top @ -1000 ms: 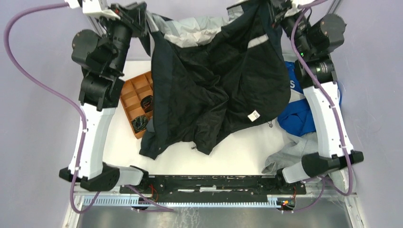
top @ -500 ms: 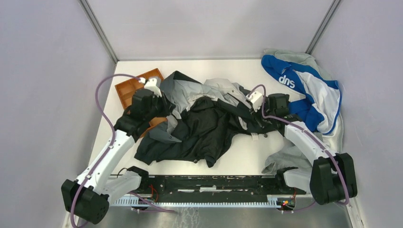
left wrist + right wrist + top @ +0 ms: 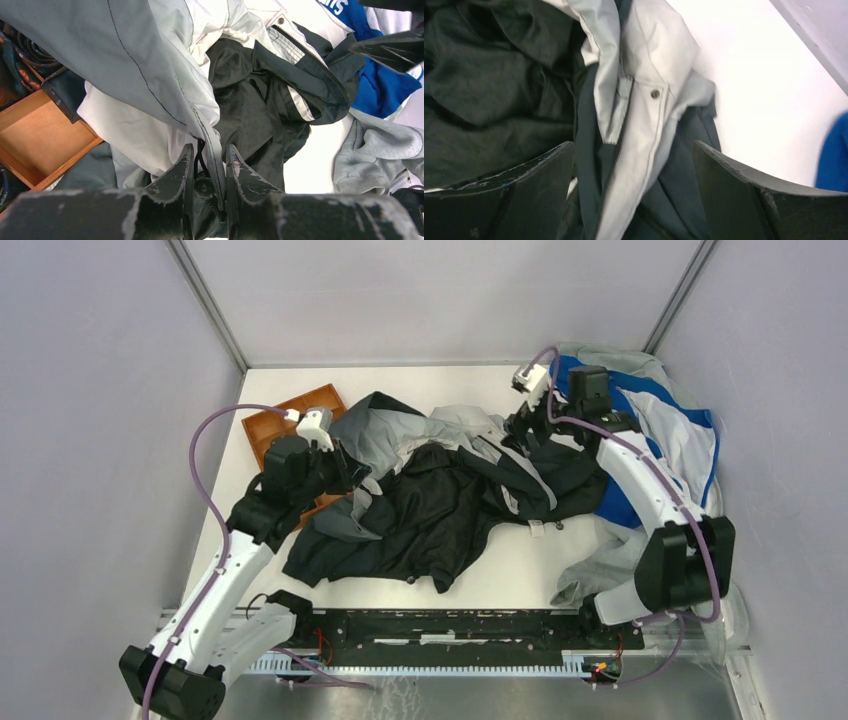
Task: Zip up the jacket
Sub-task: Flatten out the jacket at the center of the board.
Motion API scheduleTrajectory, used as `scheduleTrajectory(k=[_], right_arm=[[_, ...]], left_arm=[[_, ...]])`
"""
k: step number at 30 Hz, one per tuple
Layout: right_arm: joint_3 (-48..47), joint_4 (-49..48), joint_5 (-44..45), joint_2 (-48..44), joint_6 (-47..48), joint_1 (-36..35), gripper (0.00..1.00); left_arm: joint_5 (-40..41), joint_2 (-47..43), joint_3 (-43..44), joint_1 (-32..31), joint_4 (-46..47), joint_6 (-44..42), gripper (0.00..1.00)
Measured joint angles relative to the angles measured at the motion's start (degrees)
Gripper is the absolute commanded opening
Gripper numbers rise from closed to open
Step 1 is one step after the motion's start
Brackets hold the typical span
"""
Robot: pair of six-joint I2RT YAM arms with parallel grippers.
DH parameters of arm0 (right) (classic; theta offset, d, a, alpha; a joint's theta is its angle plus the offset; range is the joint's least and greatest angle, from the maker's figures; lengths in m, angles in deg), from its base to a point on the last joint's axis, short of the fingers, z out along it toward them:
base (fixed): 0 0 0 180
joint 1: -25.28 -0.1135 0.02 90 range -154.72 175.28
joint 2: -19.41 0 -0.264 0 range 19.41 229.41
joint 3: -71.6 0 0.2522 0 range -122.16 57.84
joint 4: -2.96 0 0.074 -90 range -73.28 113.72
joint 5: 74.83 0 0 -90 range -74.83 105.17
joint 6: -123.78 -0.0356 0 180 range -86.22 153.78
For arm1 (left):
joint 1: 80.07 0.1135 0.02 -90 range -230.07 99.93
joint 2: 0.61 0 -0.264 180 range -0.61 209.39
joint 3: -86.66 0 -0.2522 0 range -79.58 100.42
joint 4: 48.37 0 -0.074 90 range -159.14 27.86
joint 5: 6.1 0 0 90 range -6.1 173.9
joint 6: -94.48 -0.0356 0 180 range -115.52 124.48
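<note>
Your left gripper (image 3: 210,150) is pinched tight on a light-grey edge of the jacket (image 3: 440,490) — crumpled across the middle of the worktop. Farther back, your right gripper (image 3: 633,146) hangs over its snap-buttoned flap, jaws spread wide, holding nothing.

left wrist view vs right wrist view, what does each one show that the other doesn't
Only the left wrist: the left pincer shut on a grey edge of the jacket, the orange tray and the grey sweatshirt. Only the right wrist: the gap of the open right pincer, its fingers spread wide over the jacket's light front strip, gripping nothing. Both: the jacket's grey and black fabric, the white table and some of the blue garment.
</note>
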Motion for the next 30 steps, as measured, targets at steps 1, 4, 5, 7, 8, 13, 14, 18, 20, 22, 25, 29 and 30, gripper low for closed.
scheduleTrajectory(k=[1, 4, 5, 7, 8, 13, 14, 18, 20, 22, 25, 29, 30], right_arm=[[-2.1, 0.02, -1.01, 2.1, -0.74, -0.66, 0.9], [-5.73, 0.37, -1.57, 7.82, -1.75, -2.99, 0.82], [-6.82, 1.05, -1.03, 10.29, -1.88, -4.2, 0.79], [-8.17, 1.95, 0.37, 13.75, -2.12, -5.6, 0.74], [-8.83, 2.58, 1.2, 15.3, -2.16, -6.25, 0.73], [-11.91, 5.22, 5.92, 20.5, -1.7, -7.23, 0.65], [-12.44, 5.53, 6.64, 21.05, -1.62, -7.23, 0.62], [-14.05, 6.49, 9.16, 22.91, -1.01, -7.41, 0.45], [-14.1, 6.91, 9.75, 23.45, -0.61, -7.54, 0.31], [-14.1, 7.58, 9.97, 23.78, -0.48, -7.85, 0.21], [-14.23, 8.15, 9.66, 23.8, -0.39, -8.28, 0.05], [-15.87, 9.64, 8.39, 23.8, -0.42, -8.5, 0.0], [-16.81, 10.01, 7.98, 23.8, -0.5, -8.5, 0.0]], left_arm=[[0.0, -0.13, 0.04, 0.0, -0.07, 0.0, 0.02], [-0.04, -0.52, 0.42, 0.0, -0.11, 0.0, 0.02], [-0.07, -0.63, 0.61, 0.0, -0.11, 0.0, 0.02], [-0.07, -0.85, 0.92, 0.0, -0.22, 0.0, 0.02], [-0.07, -0.96, 1.07, 0.0, -0.33, 0.0, 0.02], [-0.07, -1.31, 1.33, 0.0, -0.94, 0.02, 0.02], [-0.07, -1.36, 1.33, 0.0, -0.94, 0.02, 0.02], [-0.07, -1.42, 1.33, 0.0, -0.96, 0.02, 0.02], [-0.09, -1.4, 1.36, 0.0, -0.98, 0.02, 0.02], [-0.07, -1.38, 1.57, 0.0, -1.29, 0.02, 0.02], [-0.07, -1.31, 2.58, 0.0, -1.97, 0.02, 0.02], [0.0, -0.46, 5.44, 0.0, -2.73, 0.0, 0.02], [0.09, 0.04, 6.51, 0.0, -2.93, 0.0, 0.02]])
